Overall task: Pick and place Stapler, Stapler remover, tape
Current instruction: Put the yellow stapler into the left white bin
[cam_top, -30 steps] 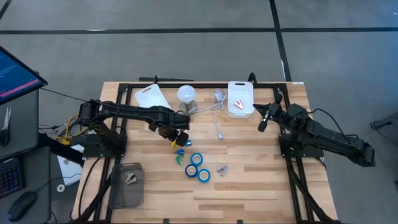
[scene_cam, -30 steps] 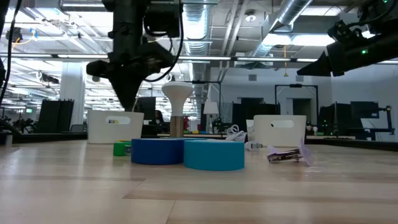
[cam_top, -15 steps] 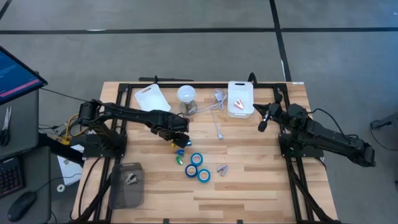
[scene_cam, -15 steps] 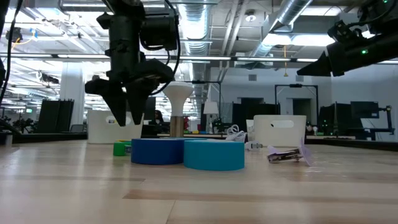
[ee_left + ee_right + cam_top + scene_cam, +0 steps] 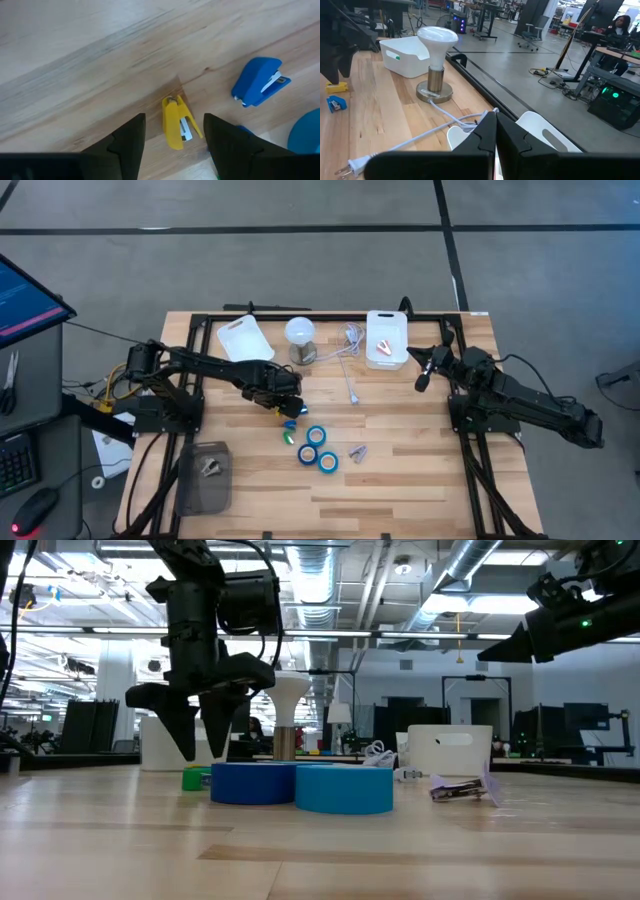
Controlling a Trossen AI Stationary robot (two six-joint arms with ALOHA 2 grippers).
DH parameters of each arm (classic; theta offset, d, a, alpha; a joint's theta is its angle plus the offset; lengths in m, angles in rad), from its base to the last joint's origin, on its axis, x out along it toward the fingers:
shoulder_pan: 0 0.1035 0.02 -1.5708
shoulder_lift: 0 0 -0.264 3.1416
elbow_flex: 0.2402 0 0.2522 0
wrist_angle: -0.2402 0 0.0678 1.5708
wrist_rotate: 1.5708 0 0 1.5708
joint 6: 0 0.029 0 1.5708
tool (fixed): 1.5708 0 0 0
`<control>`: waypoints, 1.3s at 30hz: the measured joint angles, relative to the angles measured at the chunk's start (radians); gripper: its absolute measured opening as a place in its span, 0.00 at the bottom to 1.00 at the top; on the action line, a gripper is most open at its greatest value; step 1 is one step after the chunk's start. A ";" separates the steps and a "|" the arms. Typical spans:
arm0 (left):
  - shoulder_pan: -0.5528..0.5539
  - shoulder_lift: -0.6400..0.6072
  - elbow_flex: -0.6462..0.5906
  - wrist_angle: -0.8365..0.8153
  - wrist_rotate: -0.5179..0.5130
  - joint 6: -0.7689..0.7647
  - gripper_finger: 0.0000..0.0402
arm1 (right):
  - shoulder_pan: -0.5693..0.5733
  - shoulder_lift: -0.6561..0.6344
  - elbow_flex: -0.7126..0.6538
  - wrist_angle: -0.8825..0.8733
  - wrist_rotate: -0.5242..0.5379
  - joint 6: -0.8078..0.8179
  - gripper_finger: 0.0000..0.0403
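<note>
Tape: three blue rolls [image 5: 318, 448] lie clustered near the table's middle, touching one another, at about five o'clock from the left gripper.
Yellow stapler: small yellow stapler [image 5: 176, 123] lies flat on the wooden table [image 5: 420, 480], between the left fingers.
Blue stapler: small blue stapler [image 5: 260, 82] rests near the yellow one, beside the tape.
Left gripper: left gripper [image 5: 172, 145] hangs just above the yellow stapler, fingers about half open, holding nothing.
Right gripper: right gripper [image 5: 422, 378] waits high at the table's three o'clock side, fingers pressed together, beside the white bin [image 5: 386, 338].
Lamp: white-bulbed lamp [image 5: 436, 60] stands upright toward twelve o'clock.
</note>
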State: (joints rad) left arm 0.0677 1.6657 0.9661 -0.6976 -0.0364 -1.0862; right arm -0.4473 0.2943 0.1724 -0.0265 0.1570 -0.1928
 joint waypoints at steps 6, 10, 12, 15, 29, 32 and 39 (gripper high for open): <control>0.000 0.000 0.000 0.006 0.000 0.000 0.47 | 0.000 0.000 0.000 0.000 0.000 0.000 0.00; 0.000 0.013 -0.001 0.013 0.000 0.000 0.47 | 0.000 0.000 0.000 0.000 0.000 0.000 0.00; -0.002 0.030 -0.002 0.017 0.000 0.000 0.46 | 0.000 0.000 0.000 0.000 0.001 0.000 0.00; -0.004 0.064 -0.002 0.020 0.001 0.000 0.46 | 0.000 0.000 0.000 0.000 0.001 0.000 0.00; -0.003 0.089 -0.001 0.013 0.001 0.000 0.25 | 0.000 0.000 0.000 0.000 0.001 0.000 0.00; -0.003 0.090 -0.001 0.013 -0.003 0.000 0.18 | 0.000 0.000 0.000 0.000 0.001 0.000 0.00; -0.004 0.090 0.000 0.025 -0.003 0.000 0.13 | 0.000 0.000 0.000 0.000 0.001 -0.001 0.00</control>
State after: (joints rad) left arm 0.0639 1.7557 0.9657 -0.6724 -0.0391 -1.0859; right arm -0.4473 0.2939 0.1722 -0.0269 0.1581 -0.1936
